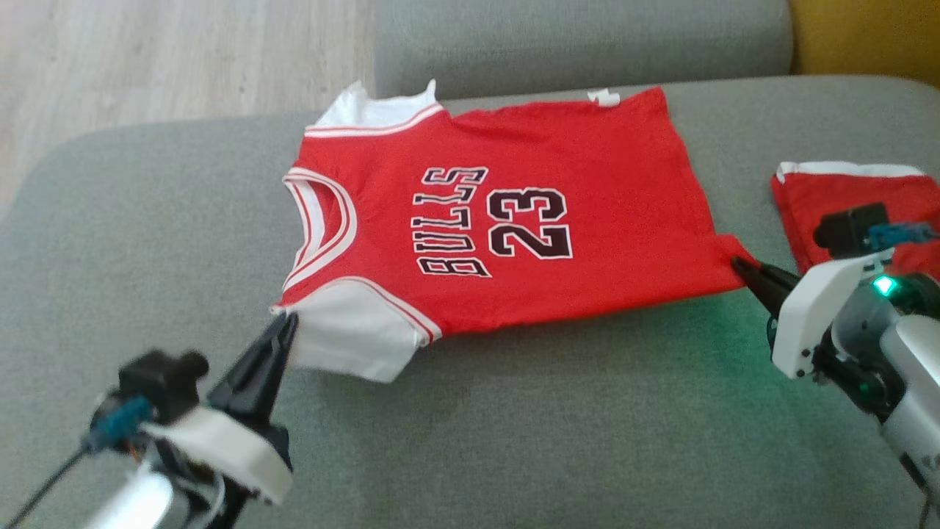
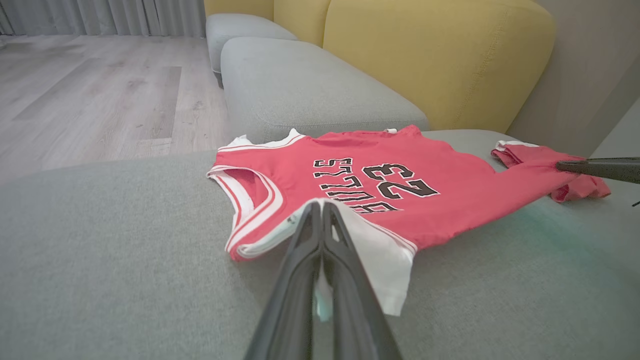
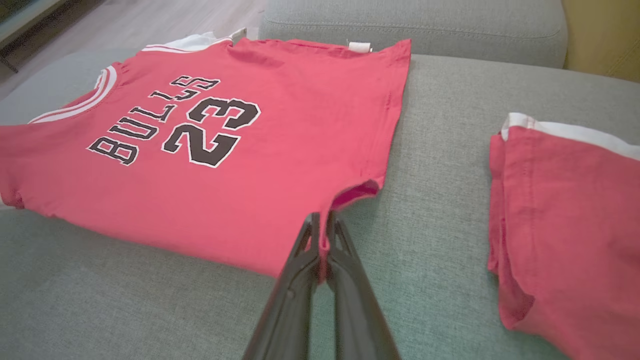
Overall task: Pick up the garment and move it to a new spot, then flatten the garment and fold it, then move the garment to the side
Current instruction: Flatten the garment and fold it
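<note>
The garment is a red jersey with white sleeves and "BULLS 23" in black, spread flat on the grey sofa seat, neck to the left. My left gripper is shut on its near white sleeve, pinching the cloth; in the left wrist view that gripper has the sleeve between its fingers. Over at the near hem corner, my right gripper is shut on red fabric, and the right wrist view shows this gripper clamping a fold of the garment.
A second red piece with a white band lies folded at the right edge of the seat, just behind my right wrist. A grey cushion sits behind the jersey, a yellow backrest beyond. Wooden floor lies past the seat's left end.
</note>
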Robot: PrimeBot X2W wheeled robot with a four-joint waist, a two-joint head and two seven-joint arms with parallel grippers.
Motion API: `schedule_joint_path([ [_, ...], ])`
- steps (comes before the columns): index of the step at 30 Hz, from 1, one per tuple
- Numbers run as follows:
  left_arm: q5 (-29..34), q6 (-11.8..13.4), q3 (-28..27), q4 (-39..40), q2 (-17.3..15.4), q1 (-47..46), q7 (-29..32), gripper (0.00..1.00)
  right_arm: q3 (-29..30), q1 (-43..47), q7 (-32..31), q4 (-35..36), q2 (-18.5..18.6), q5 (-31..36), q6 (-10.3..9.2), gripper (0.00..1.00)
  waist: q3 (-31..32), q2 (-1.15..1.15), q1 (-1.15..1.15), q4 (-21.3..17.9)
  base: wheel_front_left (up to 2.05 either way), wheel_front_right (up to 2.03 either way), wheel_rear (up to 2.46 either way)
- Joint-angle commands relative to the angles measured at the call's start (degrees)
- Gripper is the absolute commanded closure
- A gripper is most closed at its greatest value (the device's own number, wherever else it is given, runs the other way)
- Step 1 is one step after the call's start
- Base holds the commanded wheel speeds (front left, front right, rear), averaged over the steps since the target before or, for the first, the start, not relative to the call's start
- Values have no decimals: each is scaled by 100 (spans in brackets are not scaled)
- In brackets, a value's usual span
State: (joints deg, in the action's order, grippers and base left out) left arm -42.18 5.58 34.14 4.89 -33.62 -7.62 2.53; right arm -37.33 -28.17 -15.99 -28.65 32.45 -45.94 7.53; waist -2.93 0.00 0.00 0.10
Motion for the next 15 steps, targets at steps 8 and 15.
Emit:
schedule_joint_path([
  [8, 153, -200, -242, -449, -266, -1386, 424, 100, 467, -554, -317, -10, -246, 343, -4, 100, -526, 0, 0, -25, 0, 0, 0],
  [15, 354, -465, -117, -1534, -134, -2337, 648, 100, 789, -1100, -692, -720, -696, 650, -4, 100, -842, 0, 0, -44, 0, 0, 0],
])
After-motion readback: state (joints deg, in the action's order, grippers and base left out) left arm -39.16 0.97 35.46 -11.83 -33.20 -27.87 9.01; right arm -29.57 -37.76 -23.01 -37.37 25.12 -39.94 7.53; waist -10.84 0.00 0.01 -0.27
